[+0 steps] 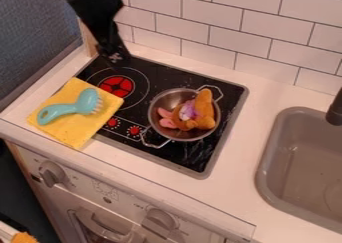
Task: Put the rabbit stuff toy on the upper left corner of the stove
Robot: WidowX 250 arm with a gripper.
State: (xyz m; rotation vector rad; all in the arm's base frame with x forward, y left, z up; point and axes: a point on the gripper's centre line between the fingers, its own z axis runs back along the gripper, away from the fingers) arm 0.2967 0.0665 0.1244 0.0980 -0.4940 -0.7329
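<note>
Black gripper (117,59), hanging down from the arm at the upper left, lies over the rear left part of the black stove (167,156). Whether it is released or clenched cannot be told. Nearest below it in the view is the red burner marking (117,86), ringed by a thin pale circle.

Rabbit stuff toy (204,109), orange-brown with pink and purple parts, lies in the metal pot (161,131), below and to the right of the gripper and well apart from it. Its orange-brown body leans along the pot's right side and reaches the rim near the rear handle. The pot rests on the stove, its two wire handles at opposite sides.

Yellow cloth (67,131), below and to the left of the gripper, overlaps the stove's left edge and the white counter (244,137). On it lies a turquoise brush (63,110), bristles toward the pot. Two red dial markings (123,126) sit between cloth and pot.

Farther from the gripper, at the right, are the grey sink (270,159) and part of a black faucet (335,109). White wall tiles (254,47) stand to its right, behind the counter; grey knobs (51,173) project from the front panel below.
</note>
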